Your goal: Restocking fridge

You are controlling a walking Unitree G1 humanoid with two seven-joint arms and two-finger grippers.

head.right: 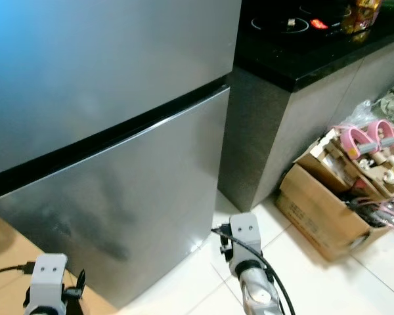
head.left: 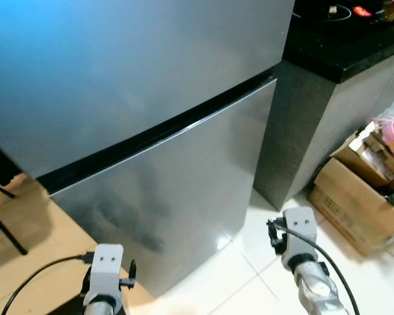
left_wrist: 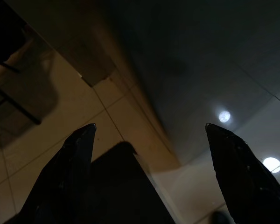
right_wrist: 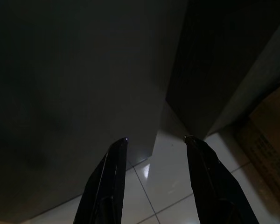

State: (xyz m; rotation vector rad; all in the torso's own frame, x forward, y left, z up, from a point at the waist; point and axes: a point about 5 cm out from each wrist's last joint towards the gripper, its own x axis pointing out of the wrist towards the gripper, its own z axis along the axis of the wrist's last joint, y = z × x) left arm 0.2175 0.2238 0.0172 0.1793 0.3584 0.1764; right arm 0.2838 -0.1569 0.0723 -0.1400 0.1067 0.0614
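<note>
1. One fridge (head.left: 151, 111), two doors shut, fills the eye views from 9 to 12 o'clock.
2. One cardboard box (head.left: 354, 203) sits at 3 o'clock on the floor (head.left: 249, 282), beside one dark tabletop (head.left: 341, 56).
3. Wrist views add the fingers: left hand (left_wrist: 149, 128) spread wide, empty; right hand (right_wrist: 155, 138) moderately open, empty, aimed at the fridge corner.
</note>
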